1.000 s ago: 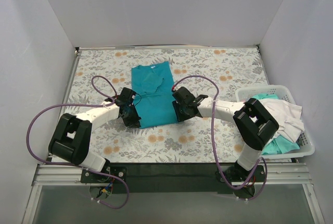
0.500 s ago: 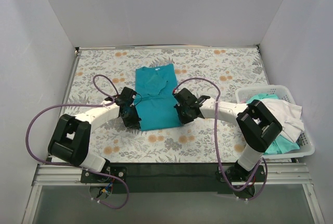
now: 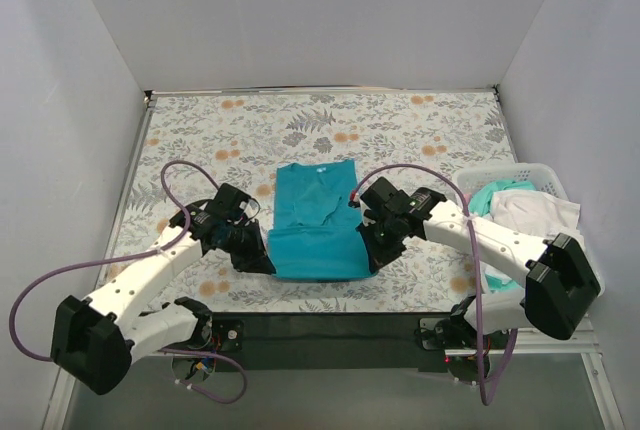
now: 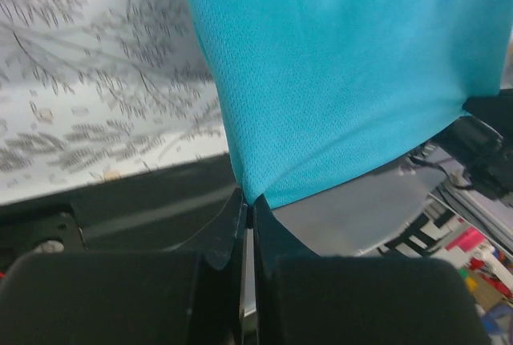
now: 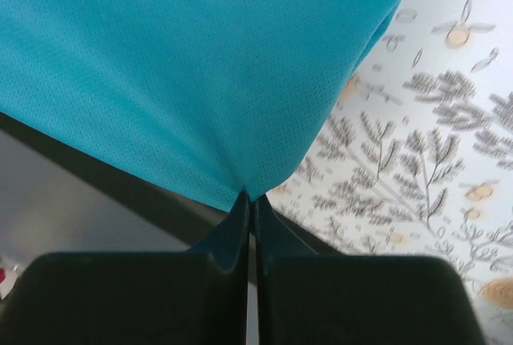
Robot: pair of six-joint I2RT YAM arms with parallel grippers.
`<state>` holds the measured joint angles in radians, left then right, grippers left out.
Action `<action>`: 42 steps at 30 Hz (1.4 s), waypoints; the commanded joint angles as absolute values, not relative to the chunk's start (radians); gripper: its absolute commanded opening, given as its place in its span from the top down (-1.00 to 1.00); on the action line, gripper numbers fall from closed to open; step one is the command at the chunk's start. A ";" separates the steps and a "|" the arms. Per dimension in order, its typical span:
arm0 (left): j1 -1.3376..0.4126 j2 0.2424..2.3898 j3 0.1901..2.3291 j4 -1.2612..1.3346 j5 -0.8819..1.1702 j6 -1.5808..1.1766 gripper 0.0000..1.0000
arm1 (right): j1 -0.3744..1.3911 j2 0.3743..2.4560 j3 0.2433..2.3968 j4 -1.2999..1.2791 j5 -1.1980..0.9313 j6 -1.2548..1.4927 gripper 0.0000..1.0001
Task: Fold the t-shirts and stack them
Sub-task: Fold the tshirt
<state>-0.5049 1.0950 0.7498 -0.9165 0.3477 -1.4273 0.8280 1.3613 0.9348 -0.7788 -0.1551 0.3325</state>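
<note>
**Top view:** The teal shirt is lying on the flowered table near its front edge, between the two arms. The left gripper and the right gripper are gripping its near corners. A white shirt and an aqua shirt are sitting in the basket.

**Left wrist:** The left gripper, jaws pressed together, is pinching the teal shirt at a hem corner.

**Right wrist:** The right gripper, jaws likewise closed, is pinching the teal shirt at the other corner.
</note>
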 commanded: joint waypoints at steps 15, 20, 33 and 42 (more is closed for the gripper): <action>-0.506 1.064 0.951 -0.947 0.111 -1.600 1.00 | 0.770 1.425 1.379 -1.149 -0.087 0.206 0.97; -0.505 1.143 0.950 -0.845 0.123 -1.598 1.00 | 0.730 1.494 1.454 -1.147 -0.075 0.163 0.97; -0.465 1.304 1.011 -0.689 0.127 -1.534 1.00 | 0.581 1.635 1.589 -1.081 -0.156 0.072 0.97; -0.376 1.381 1.003 -0.569 0.146 -1.516 1.00 | 0.517 1.814 1.756 -1.057 -0.187 0.023 0.97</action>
<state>-0.4046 1.3781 0.9867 -0.6369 0.1608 -1.5406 0.5400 1.7748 1.6855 -1.0710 -0.1711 0.0658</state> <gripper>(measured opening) 0.024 0.013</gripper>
